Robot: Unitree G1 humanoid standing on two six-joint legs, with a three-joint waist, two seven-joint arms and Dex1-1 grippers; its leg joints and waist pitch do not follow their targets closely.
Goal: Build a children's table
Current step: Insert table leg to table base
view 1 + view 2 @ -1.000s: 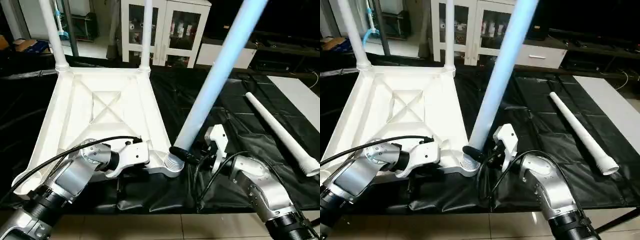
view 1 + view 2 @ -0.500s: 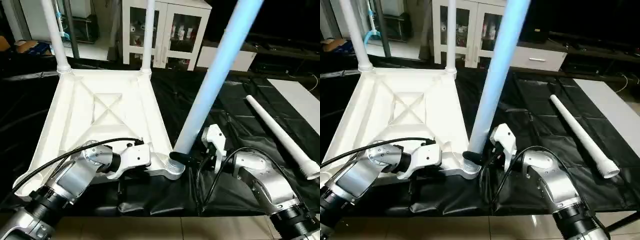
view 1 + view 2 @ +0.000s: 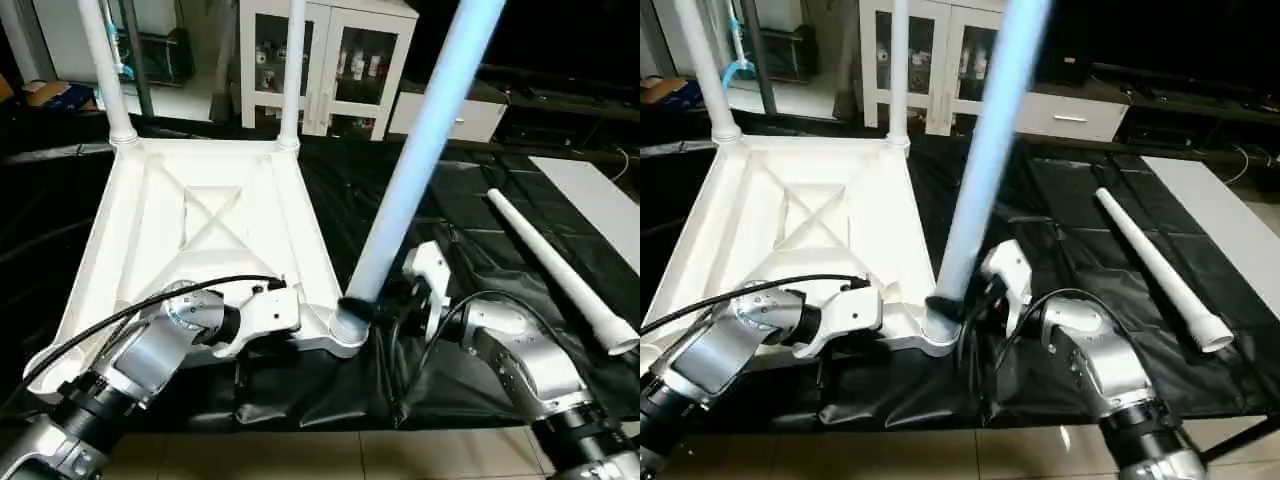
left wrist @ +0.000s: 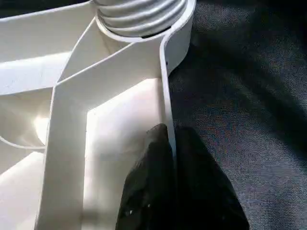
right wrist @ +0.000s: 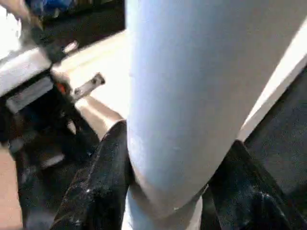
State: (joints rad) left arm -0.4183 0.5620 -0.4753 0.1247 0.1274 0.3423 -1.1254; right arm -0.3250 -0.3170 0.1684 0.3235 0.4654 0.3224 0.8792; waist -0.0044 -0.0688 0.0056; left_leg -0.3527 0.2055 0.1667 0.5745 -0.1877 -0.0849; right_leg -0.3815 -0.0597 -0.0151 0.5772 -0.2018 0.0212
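White square table top (image 3: 210, 230), ribbed underside up, centre-left on black sheeting (image 3: 470, 240); two legs stand at its far corners. Right gripper (image 3: 372, 308) clamps a leaning leg (image 3: 420, 150) at the near corner socket (image 3: 345, 330); left gripper (image 4: 170, 158) pinches the rim

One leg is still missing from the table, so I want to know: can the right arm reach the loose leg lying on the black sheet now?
Probably not at once. The right gripper is shut on the leg in the near socket, so it is occupied. The loose leg lies to that arm's right with nothing over it.
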